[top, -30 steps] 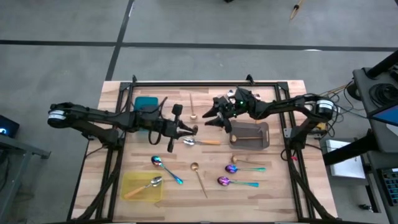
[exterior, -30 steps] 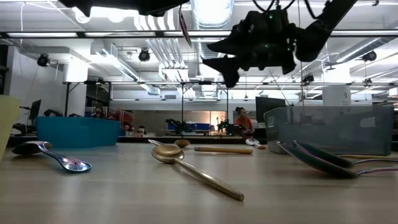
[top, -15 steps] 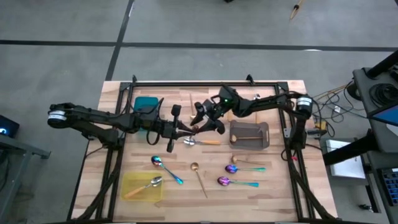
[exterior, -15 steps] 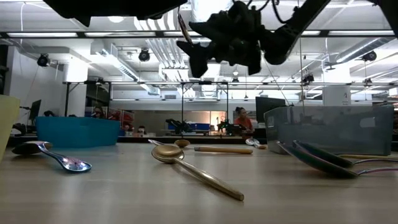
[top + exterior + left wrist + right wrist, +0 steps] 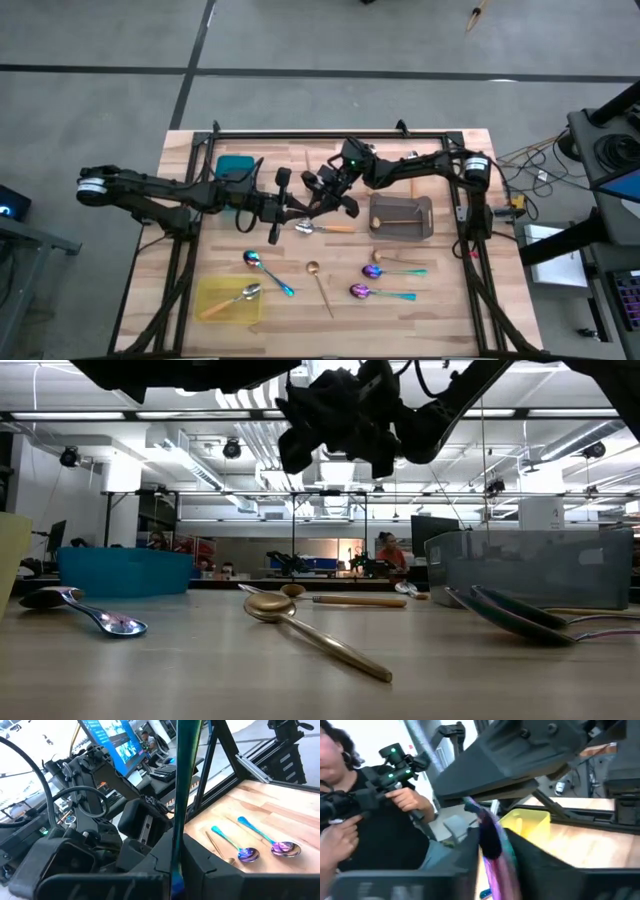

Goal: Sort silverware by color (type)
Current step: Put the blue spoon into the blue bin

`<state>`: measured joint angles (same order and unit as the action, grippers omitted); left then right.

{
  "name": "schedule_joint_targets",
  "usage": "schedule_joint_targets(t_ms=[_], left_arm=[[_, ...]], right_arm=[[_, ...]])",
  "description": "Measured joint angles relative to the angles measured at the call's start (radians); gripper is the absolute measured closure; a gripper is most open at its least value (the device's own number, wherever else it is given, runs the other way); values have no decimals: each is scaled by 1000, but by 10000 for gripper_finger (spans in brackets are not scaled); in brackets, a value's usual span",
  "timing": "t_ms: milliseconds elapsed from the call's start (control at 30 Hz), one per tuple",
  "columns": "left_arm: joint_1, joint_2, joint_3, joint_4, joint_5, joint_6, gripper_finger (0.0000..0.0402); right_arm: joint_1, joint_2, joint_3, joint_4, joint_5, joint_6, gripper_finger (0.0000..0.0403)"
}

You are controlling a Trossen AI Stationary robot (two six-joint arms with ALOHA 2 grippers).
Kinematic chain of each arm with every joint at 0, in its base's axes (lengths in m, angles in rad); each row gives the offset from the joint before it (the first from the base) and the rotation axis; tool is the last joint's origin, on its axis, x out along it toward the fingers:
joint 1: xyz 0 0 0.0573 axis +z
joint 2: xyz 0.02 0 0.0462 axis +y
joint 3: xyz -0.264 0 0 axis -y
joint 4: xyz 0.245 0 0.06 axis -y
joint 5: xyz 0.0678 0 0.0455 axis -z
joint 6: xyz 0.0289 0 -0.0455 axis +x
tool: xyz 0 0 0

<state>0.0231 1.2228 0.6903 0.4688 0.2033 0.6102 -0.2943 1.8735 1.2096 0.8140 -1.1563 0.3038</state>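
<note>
step: mid-air handover | left end effector (image 5: 300,209) clenched on teal-handled spoon (image 5: 181,795), held upright above counter (image 5: 440,270) centre for transfer | right end effector (image 5: 325,193) closing around spoon, grip unconfirmed | grey tray (image 5: 402,217) beside

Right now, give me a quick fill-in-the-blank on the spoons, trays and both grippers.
1. The left gripper is shut on an iridescent spoon, held by its ___ handle.
2. The right gripper is close beside it, raised ___ the table.
3. The yellow tray holds one silver spoon with an ___ handle.
4. The grey tray holds a thin spoon coloured ___.

Missing words: teal; above; orange; gold
</note>
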Motion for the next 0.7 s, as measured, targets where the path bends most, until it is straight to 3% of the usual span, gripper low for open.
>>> schedule_joint_targets(t_ms=[167,367,500,700], left_arm=[[0,1,1,-8,-47,-111,380],[1,1,3,-68,-167,-197,318],[1,1,3,-126,-239,-203,268],[4,0,2,-292,-381,-184,212]], right_arm=[[-7,-22,-9,-61,-42,3,388],[-50,-90,-10,-357,-15,-104,388],[-73,-154,14,-709,96,-273,388],[-77,-229,109,-1231,444,-444,389]])
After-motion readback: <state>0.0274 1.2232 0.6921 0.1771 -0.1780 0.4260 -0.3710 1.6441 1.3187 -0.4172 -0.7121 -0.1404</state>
